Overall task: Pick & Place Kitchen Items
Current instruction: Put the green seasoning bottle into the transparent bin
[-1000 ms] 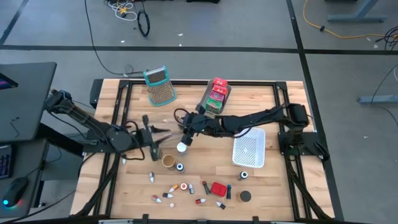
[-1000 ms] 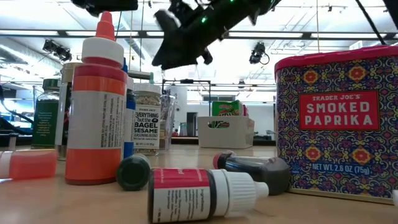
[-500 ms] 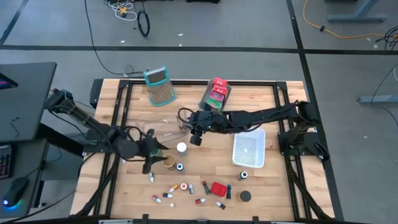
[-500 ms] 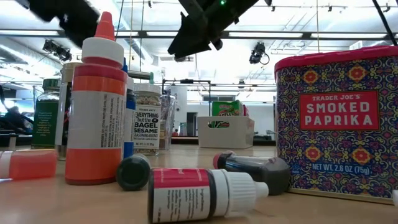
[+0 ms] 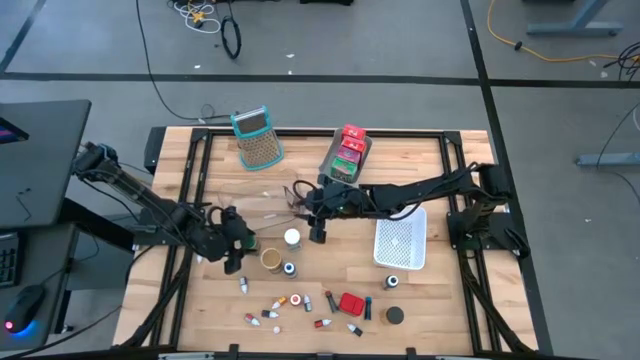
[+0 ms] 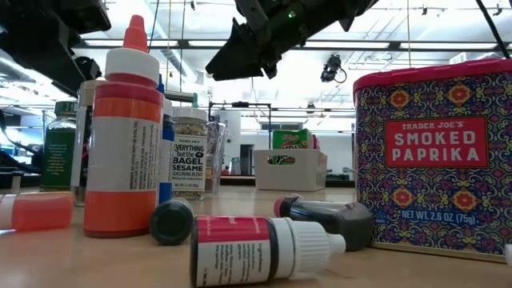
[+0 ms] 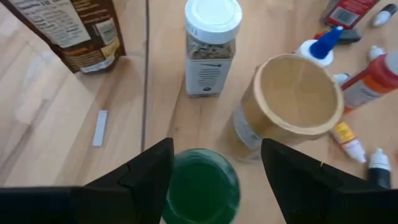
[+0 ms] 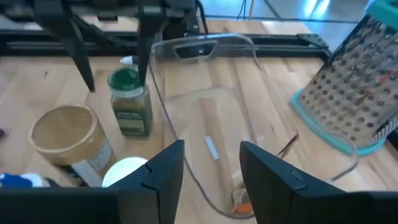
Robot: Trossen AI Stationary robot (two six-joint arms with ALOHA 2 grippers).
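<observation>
Grey floor [image 5: 400,50] with trailing cables [image 5: 215,25] surrounds the wooden table [image 5: 430,300]; bright ceiling lights overhead.

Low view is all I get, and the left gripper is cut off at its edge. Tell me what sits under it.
Observer: A green-lidded jar stands upright between the left gripper's open fingers, next to an open tan container.
Operator: Now place the right gripper for me.
Observer: The right gripper hangs open and empty over the middle of the table, near the white-lidded jar.
</observation>
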